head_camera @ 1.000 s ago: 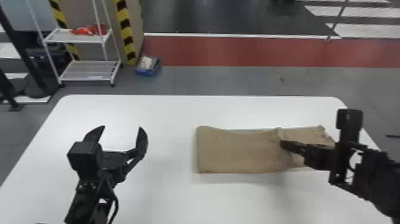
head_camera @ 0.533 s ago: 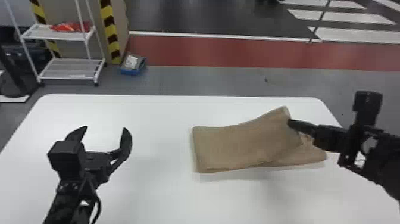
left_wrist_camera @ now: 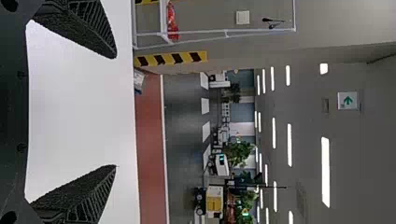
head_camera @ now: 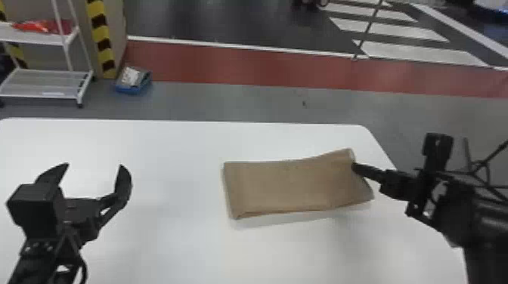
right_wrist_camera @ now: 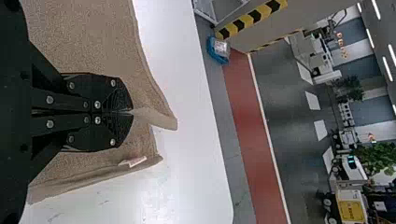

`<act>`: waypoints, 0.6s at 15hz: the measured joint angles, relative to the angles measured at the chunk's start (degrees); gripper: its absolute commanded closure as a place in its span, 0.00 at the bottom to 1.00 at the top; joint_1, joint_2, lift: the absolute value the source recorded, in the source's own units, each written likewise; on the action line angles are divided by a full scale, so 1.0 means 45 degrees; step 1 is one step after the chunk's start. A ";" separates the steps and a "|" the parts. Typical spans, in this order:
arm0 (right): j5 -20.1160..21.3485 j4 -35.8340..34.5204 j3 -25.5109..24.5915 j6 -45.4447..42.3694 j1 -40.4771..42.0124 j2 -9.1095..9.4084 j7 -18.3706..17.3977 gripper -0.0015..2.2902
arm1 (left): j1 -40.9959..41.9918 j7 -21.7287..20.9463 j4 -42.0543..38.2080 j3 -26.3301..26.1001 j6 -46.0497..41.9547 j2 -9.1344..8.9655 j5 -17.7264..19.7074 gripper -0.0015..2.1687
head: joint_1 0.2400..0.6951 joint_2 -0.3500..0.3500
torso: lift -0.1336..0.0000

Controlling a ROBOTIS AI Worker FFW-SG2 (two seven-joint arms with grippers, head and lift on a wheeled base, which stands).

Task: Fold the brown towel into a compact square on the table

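The brown towel (head_camera: 291,187) lies on the white table as a long folded strip, its right end raised a little at the far corner. At that right end is my right gripper (head_camera: 355,167). In the right wrist view my right gripper (right_wrist_camera: 131,112) is shut on a pinch of the towel (right_wrist_camera: 88,37), and a small white tag shows near one edge of the cloth. My left gripper (head_camera: 90,172) is parked over the table's left part, well away from the towel. The left wrist view has my left gripper (left_wrist_camera: 116,112) open, nothing between its fingers.
The white table (head_camera: 170,143) has its far edge beyond the towel and its right edge under the right arm. Past it on the floor stand a white shelf rack (head_camera: 45,85) and a blue box (head_camera: 132,80).
The right gripper has carried the towel's right end rightward, and the lower layer that stuck out at the right is now largely covered. The head view has swung to the right. The left gripper stays open.
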 measured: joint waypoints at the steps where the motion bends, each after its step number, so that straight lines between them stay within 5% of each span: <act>1: 0.0004 -0.0085 0.0014 -0.0015 -0.0002 0.0023 0.0001 0.58 | -0.0029 0.0000 0.0003 -0.0025 0.0000 0.0000 -0.0008 0.01 | 1.00 0.18 | 0.17; 9: 0.0413 -0.0106 -0.0475 -0.0412 -0.0275 -0.0271 0.0216 0.58 | -0.0077 0.0002 0.0185 -0.0040 -0.0034 0.0017 -0.0001 0.01 | 1.00 0.13 | 0.17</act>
